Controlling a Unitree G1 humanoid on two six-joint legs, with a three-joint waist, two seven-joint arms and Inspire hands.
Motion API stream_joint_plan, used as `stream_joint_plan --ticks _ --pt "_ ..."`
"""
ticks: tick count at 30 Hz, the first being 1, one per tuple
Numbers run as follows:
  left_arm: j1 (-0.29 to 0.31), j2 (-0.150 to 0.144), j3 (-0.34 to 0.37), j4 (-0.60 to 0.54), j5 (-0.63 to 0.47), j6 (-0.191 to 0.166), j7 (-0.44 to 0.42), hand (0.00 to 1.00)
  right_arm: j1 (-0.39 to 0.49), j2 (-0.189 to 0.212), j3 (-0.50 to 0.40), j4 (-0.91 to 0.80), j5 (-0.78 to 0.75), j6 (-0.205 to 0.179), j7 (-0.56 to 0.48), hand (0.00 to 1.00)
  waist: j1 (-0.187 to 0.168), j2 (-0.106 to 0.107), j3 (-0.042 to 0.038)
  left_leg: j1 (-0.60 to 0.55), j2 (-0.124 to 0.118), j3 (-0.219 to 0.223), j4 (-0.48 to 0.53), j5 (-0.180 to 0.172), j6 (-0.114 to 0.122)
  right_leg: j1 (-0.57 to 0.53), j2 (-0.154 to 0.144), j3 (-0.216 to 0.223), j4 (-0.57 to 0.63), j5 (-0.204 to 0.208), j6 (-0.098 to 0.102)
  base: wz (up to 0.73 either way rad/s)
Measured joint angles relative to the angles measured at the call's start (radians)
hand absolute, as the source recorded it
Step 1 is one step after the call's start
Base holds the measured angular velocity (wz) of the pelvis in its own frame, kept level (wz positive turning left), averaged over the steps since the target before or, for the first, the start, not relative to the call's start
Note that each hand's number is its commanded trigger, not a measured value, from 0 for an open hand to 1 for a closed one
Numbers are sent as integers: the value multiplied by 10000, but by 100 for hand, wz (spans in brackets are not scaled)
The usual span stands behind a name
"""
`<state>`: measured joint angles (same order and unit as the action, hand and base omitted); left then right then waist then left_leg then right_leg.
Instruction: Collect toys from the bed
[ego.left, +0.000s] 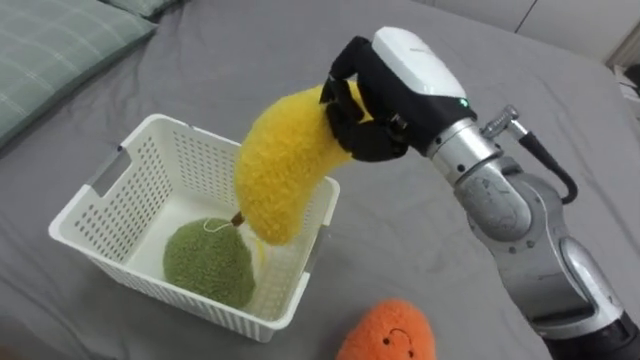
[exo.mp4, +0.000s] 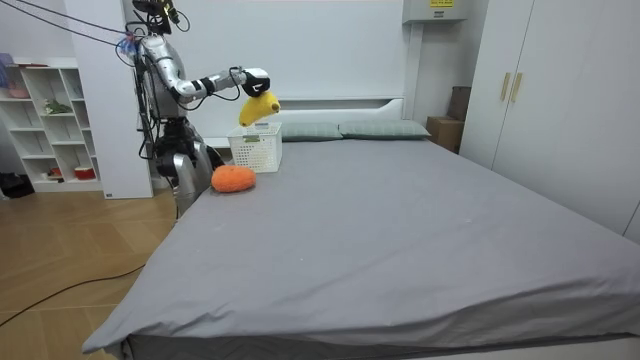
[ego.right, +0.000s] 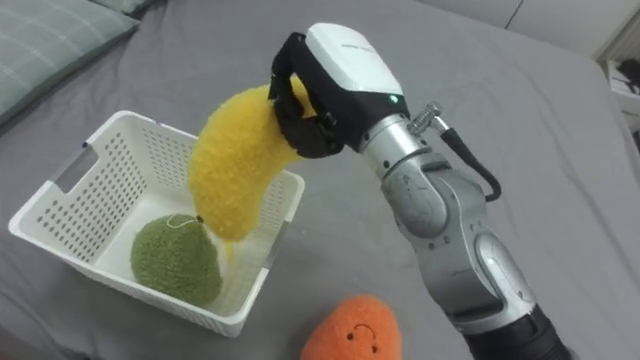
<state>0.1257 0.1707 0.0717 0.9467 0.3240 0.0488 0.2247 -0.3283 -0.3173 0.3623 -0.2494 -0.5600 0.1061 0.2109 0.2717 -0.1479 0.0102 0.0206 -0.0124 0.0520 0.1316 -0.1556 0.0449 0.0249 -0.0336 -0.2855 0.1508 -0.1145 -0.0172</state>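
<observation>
My right hand (ego.left: 372, 105) (ego.right: 315, 95) is shut on the top end of a yellow plush banana (ego.left: 283, 165) (ego.right: 233, 165). The banana hangs down over the right side of a white perforated basket (ego.left: 105, 196) (ego.right: 70, 190) on the grey bed. A green round plush toy (ego.left: 208, 262) (ego.right: 178, 260) lies inside the basket, under the banana's lower tip. An orange plush toy with a smiling face (ego.left: 390, 332) (ego.right: 352, 330) rests on the bed just right of the basket, near the front edge. In the room view I stand at the bed's corner with my right hand (exo.mp4: 252, 82) holding the banana (exo.mp4: 260, 106) above the basket (exo.mp4: 255, 148).
A pale checked pillow (ego.left: 50, 50) lies at the upper left of the bed. Grey sheet (ego.left: 250, 50) spreads beyond the basket. A white shelf unit (exo.mp4: 45, 120) stands behind me and wardrobes (exo.mp4: 540, 90) line the room view's right.
</observation>
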Motion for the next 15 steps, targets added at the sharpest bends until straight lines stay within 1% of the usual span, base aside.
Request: stream_joint_plan --ticks 1,3,6,8,10,11,14,15 --pt "-21 -16 -9 -113 43 42 -6 0 -1 64 113 6 -9 42 36 100 108 -33 9 -1 5 -6 6 0 0 -2 5 -5 -2 0 0 4" --pt "-26 -11 -72 -218 146 101 -18 0 -2 262 318 87 -64 61 113 100 185 -45 15 1 2 -84 41 2 1 31 4 -45 -4 0 0 11" --pt "-79 -2 -170 -247 216 127 -122 0 -3 429 632 303 -184 64 239 100 292 -32 25 -6 -18 -291 42 5 7 94 -12 -183 -5 -1 2 19" --pt "-136 -7 -177 -277 293 170 -244 0 -58 447 759 538 -185 72 331 100 394 -34 26 -9 -19 -372 41 6 8 108 -14 -188 -4 -6 10 18" --pt "-160 -3 -174 -349 412 191 -410 0 -116 469 887 775 -192 81 499 100 421 -33 28 -30 -34 -481 43 15 17 109 -22 -184 -5 -21 34 18" --pt "-188 -1 -166 -364 421 191 -454 0 -115 489 912 830 -206 162 654 100 435 -45 33 -70 -44 -549 43 18 18 98 -28 -183 -9 -35 57 12" --pt "-270 26 -158 -343 426 191 -603 0 -115 539 909 900 -206 206 757 100 572 -51 118 -93 -41 -569 33 17 16 85 -17 -182 -30 -44 72 2" --pt "-321 27 -158 -328 428 191 -608 0 -115 549 909 938 -207 206 757 79 607 -76 158 -107 -41 -579 31 17 15 83 -13 -184 -41 -45 74 0"
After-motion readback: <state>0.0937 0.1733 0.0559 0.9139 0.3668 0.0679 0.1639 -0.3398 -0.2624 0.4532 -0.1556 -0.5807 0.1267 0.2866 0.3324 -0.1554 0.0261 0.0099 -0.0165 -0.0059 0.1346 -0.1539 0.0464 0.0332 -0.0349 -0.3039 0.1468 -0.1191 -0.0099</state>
